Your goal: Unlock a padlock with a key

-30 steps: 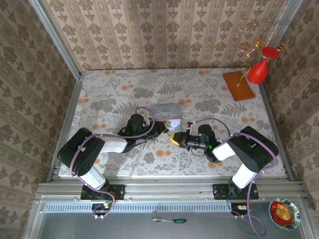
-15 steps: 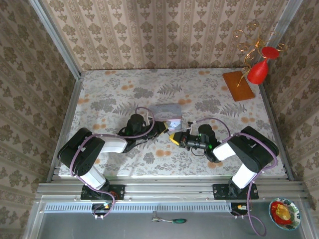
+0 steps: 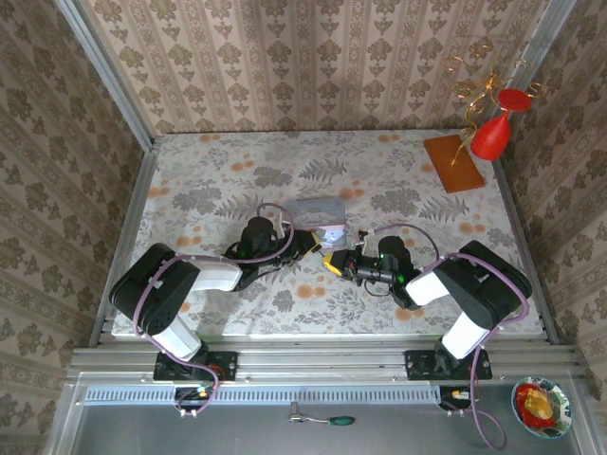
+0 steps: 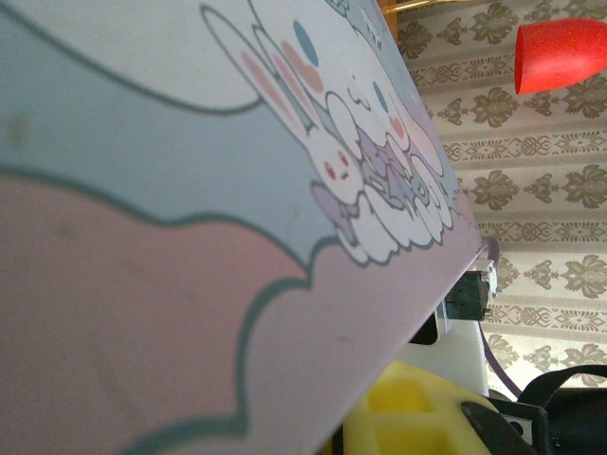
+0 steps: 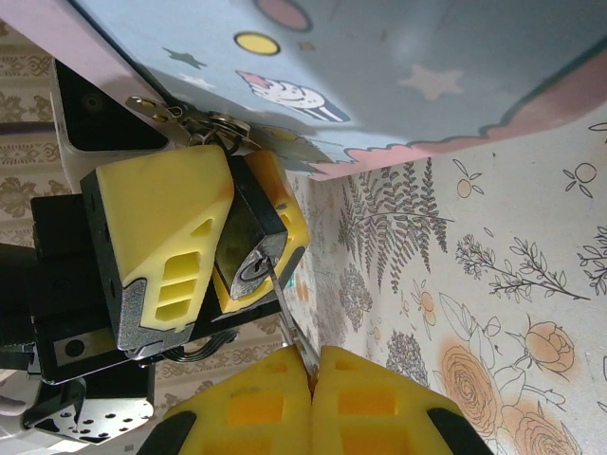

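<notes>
Right gripper (image 5: pixel 311 358) tight on key (image 5: pixel 287 318) in padlock (image 5: pixel 248 254)

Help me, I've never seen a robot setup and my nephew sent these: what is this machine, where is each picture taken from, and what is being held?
These are two robot arms bolted side by side at the table's near edge, each ending in a two-finger tool. One picture looks down from above and behind them. The other two come from a small camera on each wrist.

On the flowery table lies a pale blue tin with cartoon rabbits on it. A wooden block stands near the far right corner.

The left tool grips a tiny padlock between its yellow fingers. The right tool is shut, pinching a thin key whose tip meets the padlock's keyhole.
</notes>
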